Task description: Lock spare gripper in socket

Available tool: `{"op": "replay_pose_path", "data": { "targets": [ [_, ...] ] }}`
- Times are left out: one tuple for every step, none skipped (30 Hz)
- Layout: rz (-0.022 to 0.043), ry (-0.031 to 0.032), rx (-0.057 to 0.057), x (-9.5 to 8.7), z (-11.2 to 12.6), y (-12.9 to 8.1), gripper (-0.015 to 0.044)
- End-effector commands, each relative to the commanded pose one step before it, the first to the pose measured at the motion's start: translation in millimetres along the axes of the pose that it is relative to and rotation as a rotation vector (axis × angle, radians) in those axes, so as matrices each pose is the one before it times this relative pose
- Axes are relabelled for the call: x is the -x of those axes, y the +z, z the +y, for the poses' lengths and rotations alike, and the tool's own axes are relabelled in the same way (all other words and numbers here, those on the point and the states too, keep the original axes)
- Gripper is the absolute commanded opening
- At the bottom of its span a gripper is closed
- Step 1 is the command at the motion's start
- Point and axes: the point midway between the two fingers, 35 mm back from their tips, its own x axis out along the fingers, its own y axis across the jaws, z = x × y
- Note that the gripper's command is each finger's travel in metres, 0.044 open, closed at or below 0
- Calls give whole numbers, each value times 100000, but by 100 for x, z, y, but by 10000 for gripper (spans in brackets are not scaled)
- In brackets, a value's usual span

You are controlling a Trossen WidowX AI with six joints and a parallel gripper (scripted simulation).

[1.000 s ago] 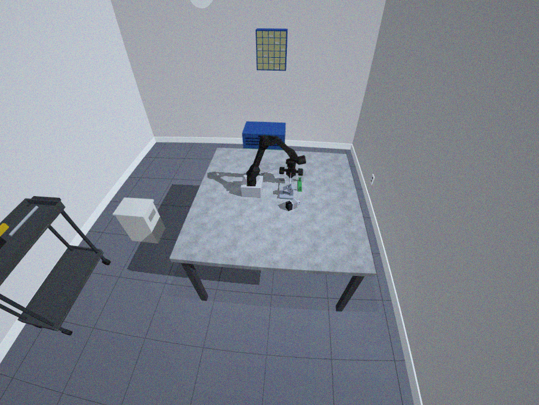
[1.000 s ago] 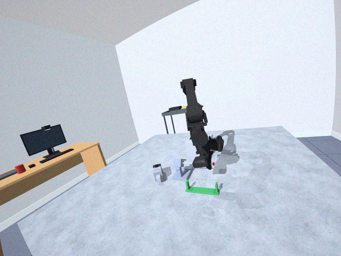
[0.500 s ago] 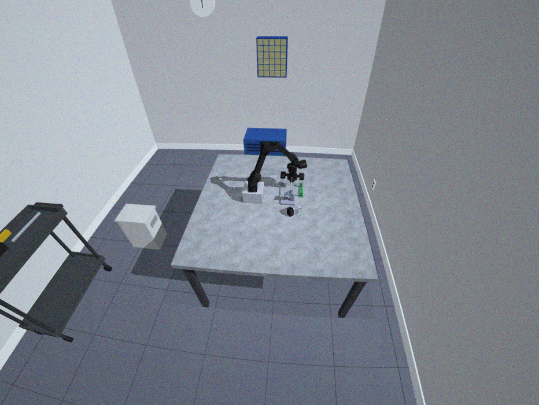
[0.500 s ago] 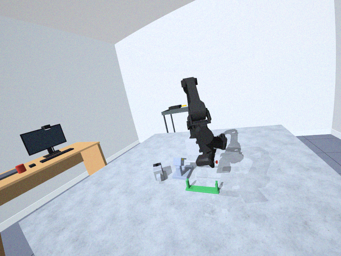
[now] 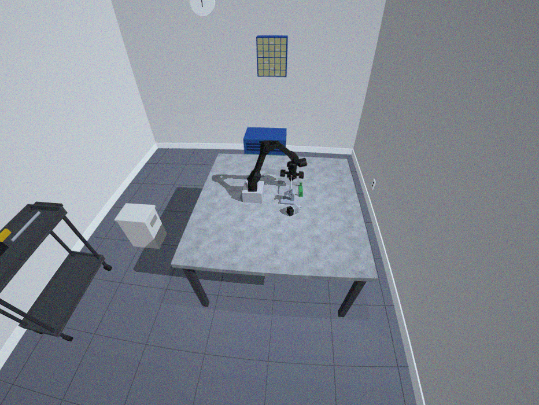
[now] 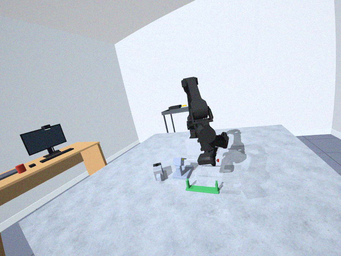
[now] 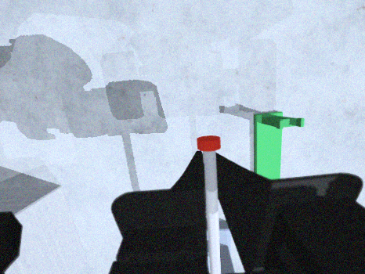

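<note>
One grey-topped table (image 5: 243, 243) carries everything, and the mount (image 6: 178, 168) serves as the landmark. Seen from the exterior camera, wide bare tabletop stretches left of the mount toward the table's left edge, and the near edge lies well in front of it; the far edge and right edge are also well apart from the cluster of parts, so the room around them is broad on every side.

Just left of the mount stands one spare gripper (image 6: 157, 170), upright on the tabletop, near the mount but apart from it. The mount itself is a single pale block with its socket on top. In front of it and slightly to its right lies one green cradle (image 6: 202, 188), a flat strip with an upturned prong at each end, apart from the mount.

Right of the mount, one black arm bends down so that its gripper (image 6: 207, 160) hangs above the tabletop. The fingers are nearly closed and clamp the lock pin (image 7: 211, 172), a thin pale rod with one red cap (image 7: 208, 143). In the exterior view the rod points back toward the socket, the red cap sticking out on the gripper's far side; whether its tip is quite clear of the socket I cannot tell.
</note>
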Motion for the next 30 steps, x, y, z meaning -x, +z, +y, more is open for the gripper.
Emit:
{"op": "replay_pose_path", "data": {
  "targets": [
    [-270, -675, 164, 984, -61, 219, 0],
    [114, 272, -69, 88, 50, -4, 0],
    [139, 331, -84, 108, 62, -5, 0],
    [117, 269, -78, 122, 48, 1, 0],
    [127, 293, -86, 133, 54, 1, 0],
    [112, 255, -75, 127, 47, 3, 0],
    [120, 275, -81, 137, 51, 3, 0],
    [114, 259, -76, 124, 48, 2, 0],
    [124, 280, -83, 135, 53, 2, 0],
    [95, 215, -63, 103, 41, 1, 0],
    [34, 76, -22, 37, 15, 0, 0],
    [426, 966, -291, -697, 91, -183, 12],
    [0, 0, 0, 0, 0, 0, 5],
    [0, 0, 0, 0, 0, 0, 0],
    [0, 0, 0, 0, 0, 0, 0],
    [0, 0, 0, 0, 0, 0, 0],
    [0, 0, 0, 0, 0, 0, 0],
    [-1, -2, 11, 9, -45, 30, 0],
    [-3, -5, 33, 27, -133, 88, 0],
    [-5, -8, 54, 45, -221, 147, 0],
    [-6, -10, 66, 53, -269, 180, 0],
    [-6, -10, 66, 51, -267, 179, 0],
    [-6, -10, 66, 49, -266, 179, 0],
    [-6, -10, 66, 47, -264, 178, 0],
    [-6, -10, 66, 45, -262, 177, 0],
    [-6, -9, 66, 43, -260, 177, 0],
    [-6, -9, 66, 41, -258, 176, 0],
    [-7, -9, 68, 41, -263, 181, 0],
    [-7, -9, 69, 39, -263, 181, 0],
    [-7, -9, 69, 37, -261, 180, 0]
  ]
}}
